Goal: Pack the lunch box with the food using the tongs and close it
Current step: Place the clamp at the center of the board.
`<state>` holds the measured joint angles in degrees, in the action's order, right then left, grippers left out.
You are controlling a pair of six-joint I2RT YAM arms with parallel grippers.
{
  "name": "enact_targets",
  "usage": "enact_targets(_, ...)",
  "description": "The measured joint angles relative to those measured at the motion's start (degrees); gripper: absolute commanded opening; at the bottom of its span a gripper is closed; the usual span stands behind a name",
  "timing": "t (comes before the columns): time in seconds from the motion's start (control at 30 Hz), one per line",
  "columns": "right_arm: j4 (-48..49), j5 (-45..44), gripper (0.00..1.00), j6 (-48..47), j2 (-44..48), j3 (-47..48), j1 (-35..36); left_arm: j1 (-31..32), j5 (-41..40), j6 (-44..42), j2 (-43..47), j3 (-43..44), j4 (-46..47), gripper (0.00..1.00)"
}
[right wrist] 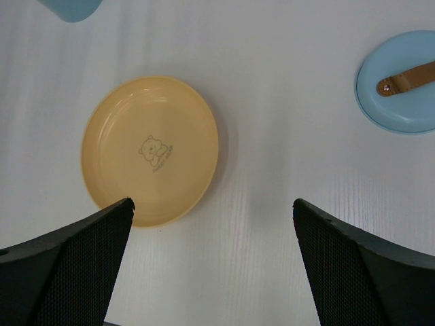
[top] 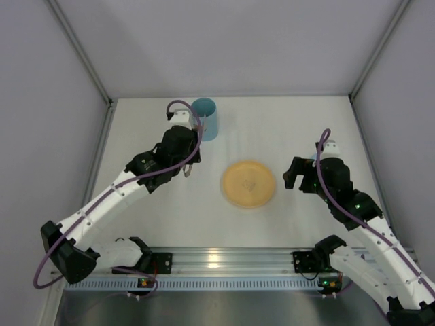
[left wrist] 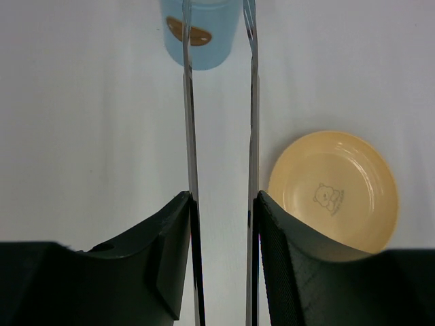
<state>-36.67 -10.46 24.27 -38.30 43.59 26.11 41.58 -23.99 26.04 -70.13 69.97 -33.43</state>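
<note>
The top camera looks down from high over the near edge, taking in the whole table point(top: 204, 224). Both wrist cameras hang much nearer, tilted down. All three views share the yellow plate point(top: 249, 183) and the blue tub point(top: 204, 119).

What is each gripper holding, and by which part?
The left gripper clamps the tongs across both arms, tips pointing away; the right gripper is open, holding nothing.
</note>
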Motion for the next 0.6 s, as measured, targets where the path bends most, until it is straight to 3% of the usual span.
enact_targets(0.27, 0.1, 0.0, 0.99, 0.0, -0.4, 0.0, 0.0, -2.5, -12.2, 5.9, 4.5, -4.3, 0.4, 0.51)
enact_targets(0.6, 0.2, 0.4, 0.99, -0.1, -1.7, 0.0, 0.0, -18.1, -8.5, 11.8, -2.3, -9.5, 6.1, 0.57)
